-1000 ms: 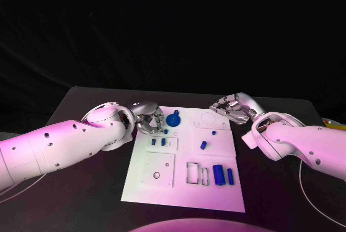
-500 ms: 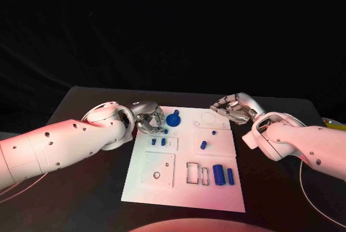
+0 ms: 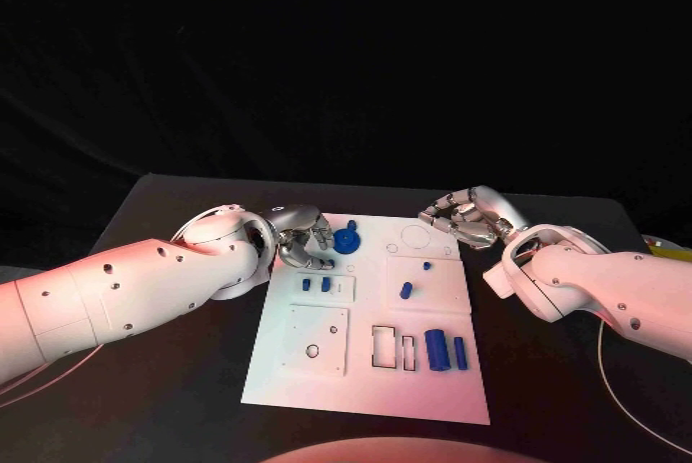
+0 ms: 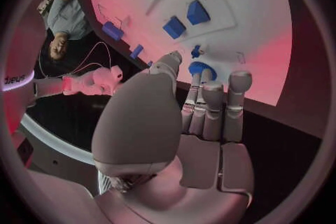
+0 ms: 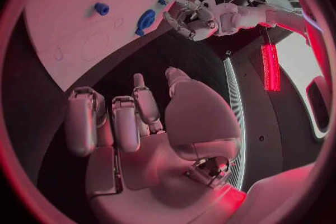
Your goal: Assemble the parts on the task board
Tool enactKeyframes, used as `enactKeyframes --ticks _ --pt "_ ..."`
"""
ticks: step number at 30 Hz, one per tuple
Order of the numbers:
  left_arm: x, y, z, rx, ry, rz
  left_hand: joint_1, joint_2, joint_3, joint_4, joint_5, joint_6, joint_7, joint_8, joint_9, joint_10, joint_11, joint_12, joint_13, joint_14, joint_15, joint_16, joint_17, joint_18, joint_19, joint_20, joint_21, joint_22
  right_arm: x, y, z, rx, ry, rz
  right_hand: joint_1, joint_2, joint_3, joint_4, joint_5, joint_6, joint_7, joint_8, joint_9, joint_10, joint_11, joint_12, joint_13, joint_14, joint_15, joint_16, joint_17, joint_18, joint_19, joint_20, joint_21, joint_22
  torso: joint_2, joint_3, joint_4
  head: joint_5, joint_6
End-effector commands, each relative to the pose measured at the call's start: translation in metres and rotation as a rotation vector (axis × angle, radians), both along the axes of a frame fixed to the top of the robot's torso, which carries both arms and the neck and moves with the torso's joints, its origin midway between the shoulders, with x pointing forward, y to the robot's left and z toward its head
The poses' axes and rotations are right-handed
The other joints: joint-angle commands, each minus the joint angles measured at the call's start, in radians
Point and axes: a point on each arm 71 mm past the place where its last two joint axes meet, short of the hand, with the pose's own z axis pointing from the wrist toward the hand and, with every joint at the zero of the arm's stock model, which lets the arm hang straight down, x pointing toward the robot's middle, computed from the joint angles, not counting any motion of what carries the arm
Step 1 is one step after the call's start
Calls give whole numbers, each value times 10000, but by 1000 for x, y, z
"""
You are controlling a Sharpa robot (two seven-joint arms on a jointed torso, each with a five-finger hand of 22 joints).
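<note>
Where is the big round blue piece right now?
In the head view, the round blue part sits at the task board's far left end, right beside the left hand.

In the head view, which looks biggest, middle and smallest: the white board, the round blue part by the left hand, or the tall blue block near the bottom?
1. task board
2. round blue part and tall blue block: too alike to rank.

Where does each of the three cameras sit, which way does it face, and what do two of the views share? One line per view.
Head view: on the robot's head, looking down at the task board; both white arms enter, left hand and right hand at the board's far corners.
Left wrist view: behind the left hand, facing the board and the round blue part just beyond its fingers.
Right wrist view: behind the right hand, facing across the board towards the left hand.
Shared: the round blue part appears in all three.
</note>
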Motion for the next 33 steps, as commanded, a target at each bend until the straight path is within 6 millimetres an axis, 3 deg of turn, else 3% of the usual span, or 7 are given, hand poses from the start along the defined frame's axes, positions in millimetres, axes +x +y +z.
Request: enactKeyframes --ticks 1,6,12,18,33 --pt "1 -4 -4 447 54 -128 194 42 -76 -1 -27 132 -33 8 -18 -77 18 106 18 -59 -3 34 -11 199 -38 11 -59 1 -1 2 0 -26 -32 100 13 96 -60 -22 67 -44 -18 43 15 -10 -59 20 8 544 -43 -58 432 159 0 -76 -58 1371 9 -12 -3 5 -10" --pt "4 -10 -8 636 119 -224 443 149 51 -4 -11 284 -90 49 -32 -7 -23 297 55 -43 -37 99 14 190 13 -14 -21 57 -1 2 0 -23 -29 114 13 96 -60 -22 67 -44 -18 43 15 -10 -59 20 8 544 -43 -58 432 159 0 -76 -58 1371 15 -15 -5 3 -18" --pt "5 -14 -12 751 176 -316 743 186 688 0 3 674 -222 193 -52 209 -113 622 109 38 -121 238 104 161 137 -92 106 213 -1 2 0 -24 -24 117 13 96 -60 -22 67 -44 -18 43 15 -10 -59 20 8 544 -43 -58 432 159 0 -76 -58 1371 12 -10 1 -25 -55" --pt "5 -17 -14 844 274 -383 877 98 1250 -14 -3 809 -224 236 -78 336 -155 760 126 115 -164 334 203 132 244 -137 237 369 -1 2 0 -24 -16 125 13 96 -60 -22 67 -44 -18 43 15 -10 -59 20 8 544 -43 -58 432 159 0 -76 -58 1371 8 -5 1 -28 -79" --pt "5 -18 -18 1309 718 -407 786 -48 1525 -13 -19 823 -197 230 -104 311 -142 803 134 10 -154 303 13 153 129 -142 176 290 0 2 0 -28 -8 124 14 116 -75 -24 72 -53 -19 53 17 -7 -60 21 7 549 -45 -53 448 157 5 -78 -53 1377 -6 -5 7 -49 -120"
